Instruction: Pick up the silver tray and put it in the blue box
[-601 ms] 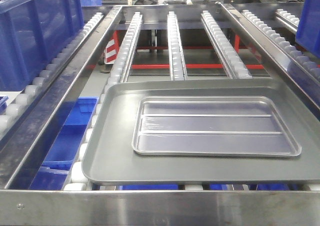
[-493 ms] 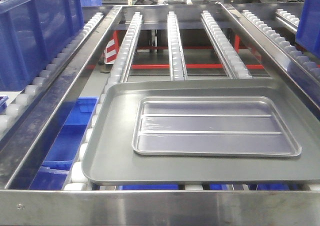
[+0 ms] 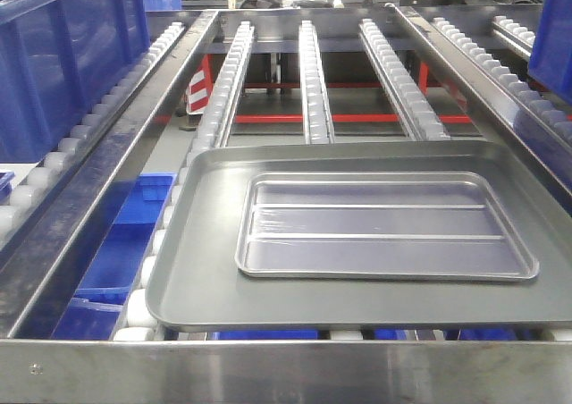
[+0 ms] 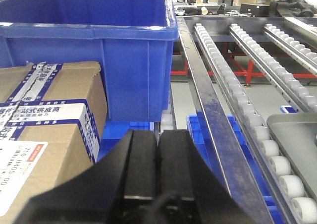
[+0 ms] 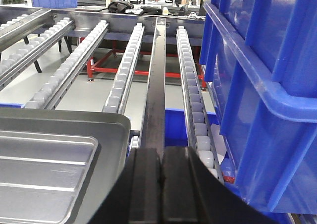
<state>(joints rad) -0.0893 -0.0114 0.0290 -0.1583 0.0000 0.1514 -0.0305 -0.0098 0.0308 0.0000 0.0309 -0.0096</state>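
Note:
The silver tray (image 3: 384,225), shiny with two raised ridges, lies inside a larger dull grey tray (image 3: 201,279) on the roller conveyor. Its right part shows in the right wrist view (image 5: 44,169). A blue box (image 3: 63,55) stands on the left lane and shows ribbed and deep in the left wrist view (image 4: 99,35). My left gripper (image 4: 157,140) is shut and empty, below that box and left of the trays. My right gripper (image 5: 161,157) is shut and empty, just right of the grey tray's corner (image 5: 111,130). Neither gripper shows in the front view.
A second blue crate (image 5: 267,85) stands close on the right. A taped cardboard box (image 4: 49,115) sits at the left gripper's left. Roller rails (image 3: 308,73) run to the back with open gaps between them. Small blue bins (image 3: 125,252) lie below. A steel bar (image 3: 286,368) crosses the front.

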